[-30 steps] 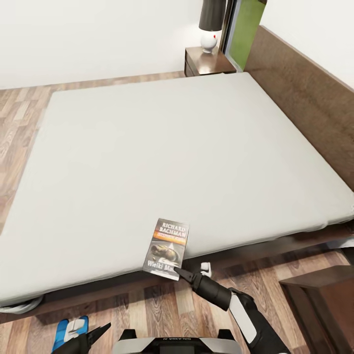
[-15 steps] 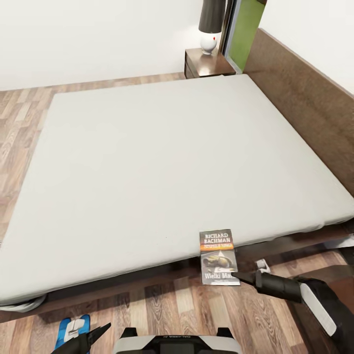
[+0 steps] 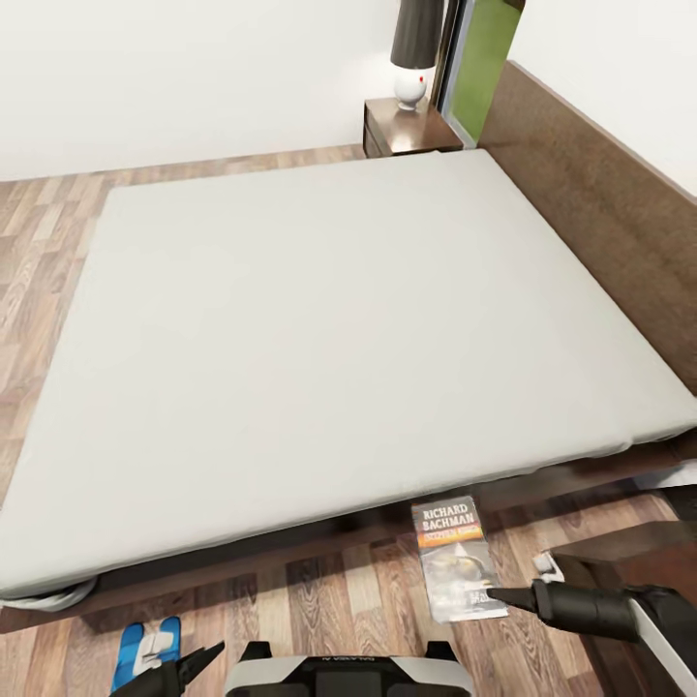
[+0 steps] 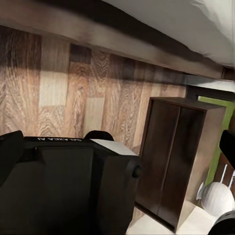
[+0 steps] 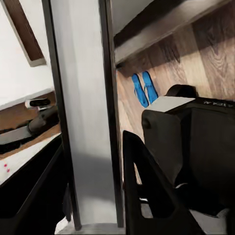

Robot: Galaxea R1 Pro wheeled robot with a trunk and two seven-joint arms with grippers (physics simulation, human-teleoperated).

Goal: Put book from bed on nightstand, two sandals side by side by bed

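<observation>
The book [image 3: 450,547], a dark paperback with an orange band, hangs over the wooden floor just off the near edge of the bed [image 3: 339,310]. My right gripper [image 3: 494,595] is shut on its lower corner. In the right wrist view the book [image 5: 83,122] stands edge-on as a pale slab between the fingers [image 5: 147,186]. The two blue sandals [image 3: 126,663] lie together on the floor at the lower left, and they also show as the blue sandals [image 5: 143,88] in the right wrist view. My left gripper [image 3: 194,663] hovers beside them, open and holding nothing. A nightstand [image 3: 411,131] with a lamp stands at the bed's far corner.
A second dark-brown nightstand [image 3: 629,552] stands at the lower right, close to my right arm; the left wrist view shows this nightstand [image 4: 171,156] with a white lamp base [image 4: 218,198] on it. The brown headboard [image 3: 600,203] runs along the right. My base [image 3: 348,673] fills the bottom edge.
My right gripper has carried the book to the right and off the mattress edge, so it now hangs over the floor near the lower-right nightstand. The left gripper has stayed put.
</observation>
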